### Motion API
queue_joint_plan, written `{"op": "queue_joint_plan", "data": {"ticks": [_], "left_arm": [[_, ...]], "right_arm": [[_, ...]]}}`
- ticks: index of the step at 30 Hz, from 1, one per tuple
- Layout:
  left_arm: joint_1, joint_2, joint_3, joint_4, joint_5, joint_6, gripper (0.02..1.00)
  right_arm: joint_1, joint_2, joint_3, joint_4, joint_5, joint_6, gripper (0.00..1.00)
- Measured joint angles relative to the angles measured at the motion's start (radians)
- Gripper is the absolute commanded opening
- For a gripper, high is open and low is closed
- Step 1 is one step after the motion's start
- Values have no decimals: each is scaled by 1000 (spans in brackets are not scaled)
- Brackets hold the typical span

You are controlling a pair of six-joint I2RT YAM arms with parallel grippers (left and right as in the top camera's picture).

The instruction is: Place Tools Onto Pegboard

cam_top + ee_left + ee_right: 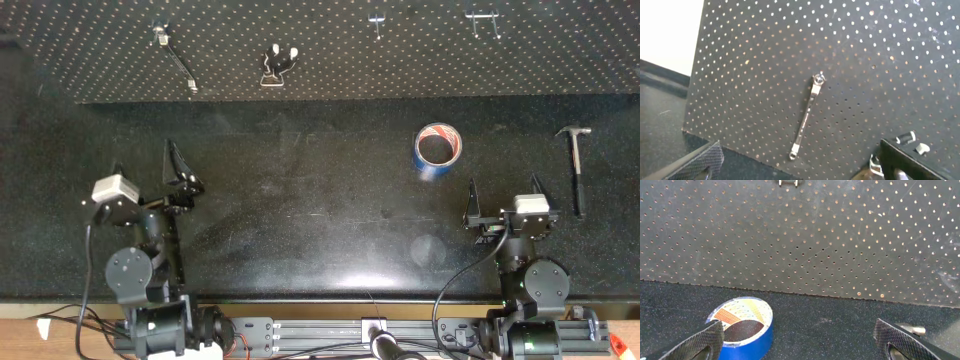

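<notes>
- Right hand (503,188) is held well above the desk (300,210), fingers spread wide, gripping nothing.
- Left hand (800,150) is the same: jaws wide apart, nothing between them, facing the pegboard (400,60).
- Just ahead of the right hand lies the blue tape roll (437,148), flat on the desk with its hole up, between that hand and the pegboard.
- Out on the right edge of the desk is the hammer (575,170), lying down with its head toward the pegboard, well apart from the tape.
- Up on the board, a slim wrench (806,116) hangs from a peg by its top end.
- Beside it hangs a small tool (278,65); I can't tell what kind.
- Farther right, two metal hooks (483,18) stick out of the board.
</notes>
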Motion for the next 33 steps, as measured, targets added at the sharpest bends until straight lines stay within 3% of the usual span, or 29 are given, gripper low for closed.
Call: {"op": "queue_joint_plan", "data": {"ticks": [10,17,28,33], "left_arm": [[-79,-372,-243,-51,-18,1,996],[-137,-385,-244,-288,22,116,996],[-137,-385,-244,-291,57,243,996],[-204,-385,-244,-291,65,246,996]], "right_arm": [[0,0,0,0,0,0,969],[0,0,0,0,0,0,969],[0,0,0,0,0,0,969],[0,0,0,0,0,0,969]]}}
